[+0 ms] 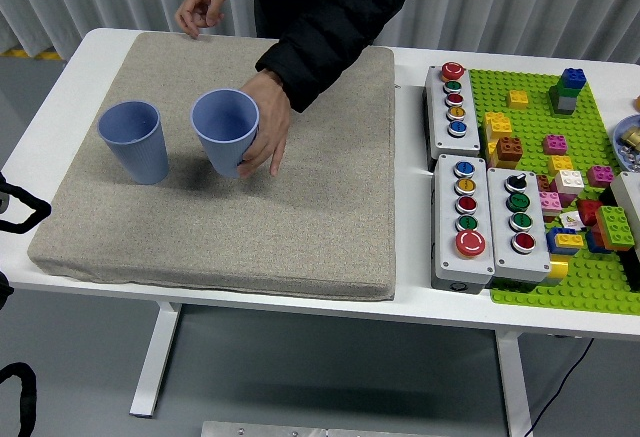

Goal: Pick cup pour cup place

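Two blue cups are upright, one on a grey mat (pixel 300 217) and one held just above it. The left cup (pixel 134 141) stands alone near the mat's left side. A person in a black sleeve grips the right cup (pixel 225 129) from its right side with one hand (pixel 266 119). The person's other hand (pixel 204 4) hovers over the mat's far edge. Only black parts of my left arm (pixel 18 212) show at the picture's left edge, beside the mat and apart from both cups. My right arm is out of view.
Right of the mat lie three grey button boxes (pixel 453 109), (pixel 466 219), (pixel 520 222). A green baseplate (pixel 535 92) with several coloured bricks fills the table's right end. The white table's near edge (pixel 300 307) runs below the mat.
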`<state>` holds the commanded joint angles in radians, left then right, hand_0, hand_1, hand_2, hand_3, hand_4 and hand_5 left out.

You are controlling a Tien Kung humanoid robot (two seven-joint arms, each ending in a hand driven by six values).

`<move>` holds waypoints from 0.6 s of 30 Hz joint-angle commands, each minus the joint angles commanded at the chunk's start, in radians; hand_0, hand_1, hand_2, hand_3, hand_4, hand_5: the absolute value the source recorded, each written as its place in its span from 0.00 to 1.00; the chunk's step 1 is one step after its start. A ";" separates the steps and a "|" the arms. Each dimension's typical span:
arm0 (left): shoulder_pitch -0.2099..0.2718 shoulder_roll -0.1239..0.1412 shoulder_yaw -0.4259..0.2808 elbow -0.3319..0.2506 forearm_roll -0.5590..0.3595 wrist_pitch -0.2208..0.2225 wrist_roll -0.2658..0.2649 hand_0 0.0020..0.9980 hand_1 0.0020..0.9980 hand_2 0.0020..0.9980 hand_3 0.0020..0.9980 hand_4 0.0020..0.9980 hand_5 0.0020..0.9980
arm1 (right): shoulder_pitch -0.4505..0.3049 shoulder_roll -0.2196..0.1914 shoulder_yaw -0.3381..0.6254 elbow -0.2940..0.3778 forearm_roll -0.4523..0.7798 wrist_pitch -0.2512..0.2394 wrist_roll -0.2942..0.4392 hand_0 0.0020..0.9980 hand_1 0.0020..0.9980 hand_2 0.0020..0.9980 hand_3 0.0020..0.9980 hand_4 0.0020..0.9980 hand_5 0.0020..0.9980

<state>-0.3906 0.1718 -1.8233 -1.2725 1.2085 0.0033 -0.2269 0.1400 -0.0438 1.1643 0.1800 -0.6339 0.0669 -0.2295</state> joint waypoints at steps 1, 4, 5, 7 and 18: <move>0.000 0.000 0.000 0.000 0.000 0.000 0.000 0.85 0.84 0.93 0.94 0.83 1.00 | 0.000 0.000 0.000 0.000 0.000 0.000 0.000 0.68 0.69 0.72 0.65 0.44 0.17; -0.001 0.000 0.000 0.000 0.000 0.000 0.001 0.85 0.84 0.93 0.94 0.83 1.00 | 0.001 0.000 -0.001 0.000 0.001 0.000 0.000 0.68 0.69 0.72 0.65 0.44 0.17; -0.002 0.000 -0.001 -0.001 0.000 0.000 0.001 0.85 0.84 0.93 0.94 0.83 1.00 | 0.002 0.000 -0.001 0.000 0.002 0.000 0.001 0.68 0.69 0.72 0.65 0.44 0.17; -0.003 0.000 -0.001 -0.001 0.000 0.000 0.001 0.85 0.84 0.93 0.94 0.83 1.00 | 0.003 -0.001 -0.001 0.000 0.003 0.000 0.001 0.68 0.69 0.72 0.65 0.44 0.17; -0.004 -0.001 -0.004 0.000 0.002 -0.001 0.001 0.85 0.84 0.93 0.94 0.83 1.00 | 0.005 -0.002 0.000 0.000 0.003 0.000 0.001 0.68 0.69 0.72 0.65 0.44 0.17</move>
<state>-0.3942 0.1705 -1.8271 -1.2728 1.2108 0.0027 -0.2264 0.1448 -0.0456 1.1646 0.1800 -0.6310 0.0665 -0.2283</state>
